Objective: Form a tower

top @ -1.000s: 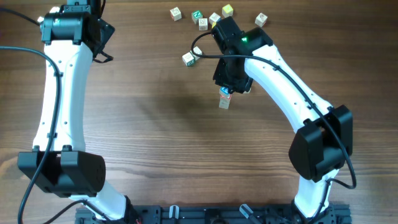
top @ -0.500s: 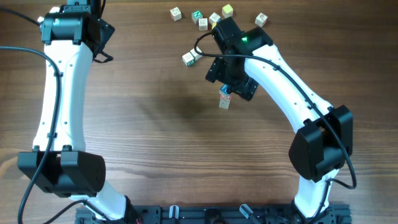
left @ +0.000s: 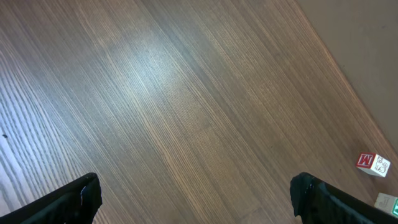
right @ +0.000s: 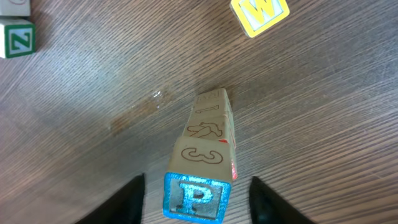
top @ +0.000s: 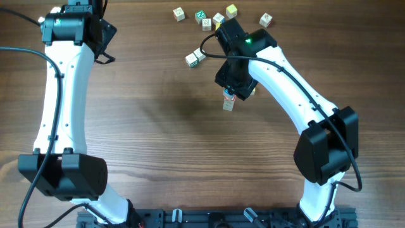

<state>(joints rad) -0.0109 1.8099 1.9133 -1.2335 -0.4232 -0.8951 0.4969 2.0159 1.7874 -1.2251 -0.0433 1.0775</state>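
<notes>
The tower (right: pixel 208 134) stands on the bare wooden bench (top: pixel 158 126), a little right of the middle and nearer the robot than the scatter of loose cubes along the far edge. It is a narrow stack of pale alphabet cubes. The top one shows a blue-framed P (right: pixel 197 198) and has a 3 drawn on its side.

The right gripper (right: pixel 197 186) hangs straight over the stack. Its jaws are released, one finger on either side of the P cube with a clear gap on both sides, so it touches nothing.

From that wrist I can see a yellow W cube (right: pixel 260 14) lying just beyond the tower and a green Z cube (right: pixel 17 36) off to one side.

The left gripper (left: pixel 196 193) is parked at the far left corner of the bench, well apart from the tower. Its jaws are spread wide over bare wood with nothing between them. A red M cube (left: pixel 372 163) sits at the edge of its view.
</notes>
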